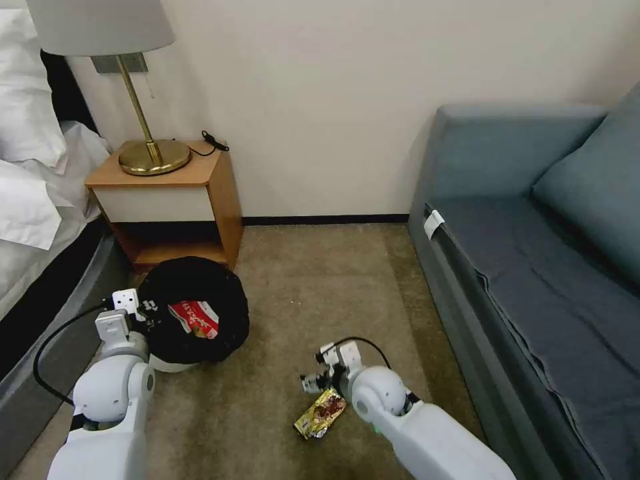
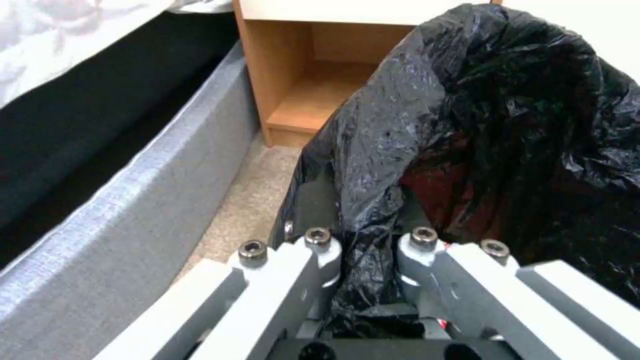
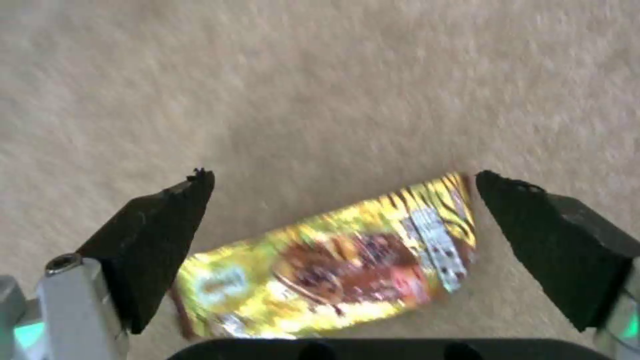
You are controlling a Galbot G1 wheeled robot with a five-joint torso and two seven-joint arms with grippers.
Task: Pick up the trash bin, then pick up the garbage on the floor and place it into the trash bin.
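Note:
The trash bin [image 1: 193,313] is up off the floor [image 1: 313,287] by the nightstand, its black bag [image 2: 493,130] folded over the rim and a red wrapper [image 1: 195,318] inside. My left gripper [image 1: 133,308] is shut on the bin's left rim, the bag [image 2: 370,280] pinched between its fingers. A gold-yellow wrapper [image 1: 321,413], a piece of the garbage, lies flat on the carpet. My right gripper [image 1: 319,377] hangs just above it, open, and in the right wrist view the wrapper [image 3: 333,265] lies between the two black fingertips [image 3: 167,220].
A wooden nightstand [image 1: 167,200] with a brass lamp [image 1: 147,153] stands behind the bin. The bed frame [image 1: 40,320] runs along the left, a grey-blue sofa [image 1: 533,267] along the right. Open carpet lies between them.

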